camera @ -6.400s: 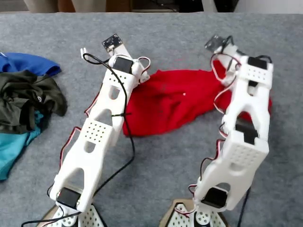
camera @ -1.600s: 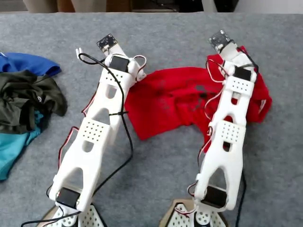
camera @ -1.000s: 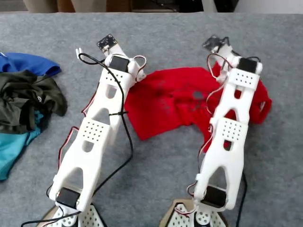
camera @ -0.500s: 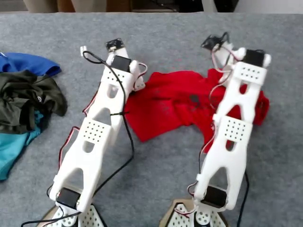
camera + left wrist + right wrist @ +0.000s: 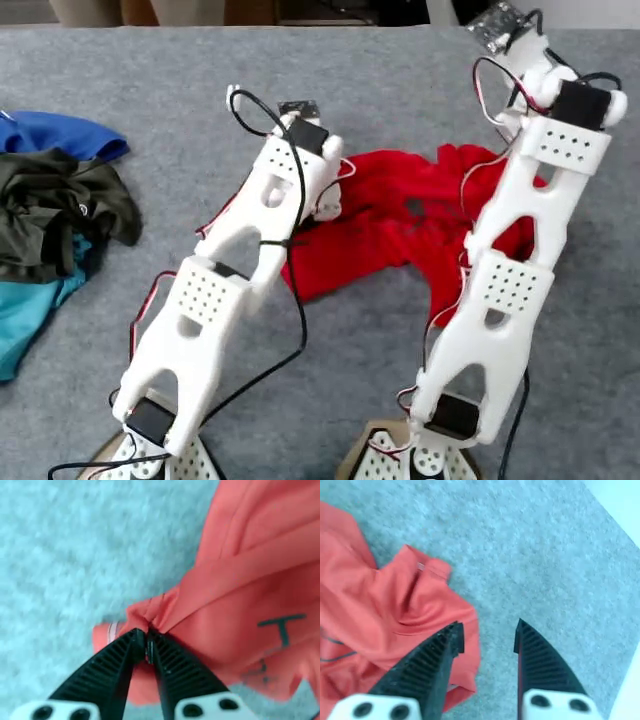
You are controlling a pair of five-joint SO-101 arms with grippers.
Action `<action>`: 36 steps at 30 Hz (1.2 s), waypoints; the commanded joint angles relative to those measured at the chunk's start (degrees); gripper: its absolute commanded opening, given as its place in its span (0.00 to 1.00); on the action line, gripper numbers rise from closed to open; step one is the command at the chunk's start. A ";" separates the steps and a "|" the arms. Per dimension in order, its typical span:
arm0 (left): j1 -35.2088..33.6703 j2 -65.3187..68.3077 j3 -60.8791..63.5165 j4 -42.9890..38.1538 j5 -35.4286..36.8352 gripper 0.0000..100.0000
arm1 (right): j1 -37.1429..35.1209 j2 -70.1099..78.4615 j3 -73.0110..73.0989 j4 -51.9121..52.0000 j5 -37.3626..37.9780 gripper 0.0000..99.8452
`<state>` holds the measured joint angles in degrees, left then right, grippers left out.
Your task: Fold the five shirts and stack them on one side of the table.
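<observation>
From above, the red shirt (image 5: 390,215) is lying rumpled on the worktop (image 5: 400,80) between my arms. The left wrist view is settling what that leaves unclear: my left jaws are pinching a thin fold, which may slip under pull. In the right wrist view, my right jaws are gaping empty beside the red shirt.

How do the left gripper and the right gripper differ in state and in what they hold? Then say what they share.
The left gripper is shut, the right gripper open. The left gripper pinches a bunched fold of the red shirt; the right gripper holds nothing, with the shirt's edge and the grey table below it. Both have black ribbed fingers.
</observation>
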<state>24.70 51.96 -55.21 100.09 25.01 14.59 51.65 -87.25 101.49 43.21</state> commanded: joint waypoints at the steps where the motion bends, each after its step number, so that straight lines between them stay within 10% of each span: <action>1: 0.44 -11.82 7.38 0.88 -5.45 0.02 | -3.56 -9.54 10.68 0.97 -3.52 0.19; 11: -9.14 -31.08 13.89 0.62 -5.10 0.14 | -11.21 -24.84 46.81 -3.25 -5.98 0.19; 23: -12.04 -17.89 16.09 -15.21 3.78 0.23 | -10.86 -22.64 73.36 -17.32 -5.45 0.19; 36: -6.42 -10.86 16.00 -28.84 10.81 0.23 | 4.18 -22.81 83.30 -22.33 4.31 0.19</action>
<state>16.44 41.49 -38.33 73.89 35.03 13.80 30.37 -4.00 79.87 45.14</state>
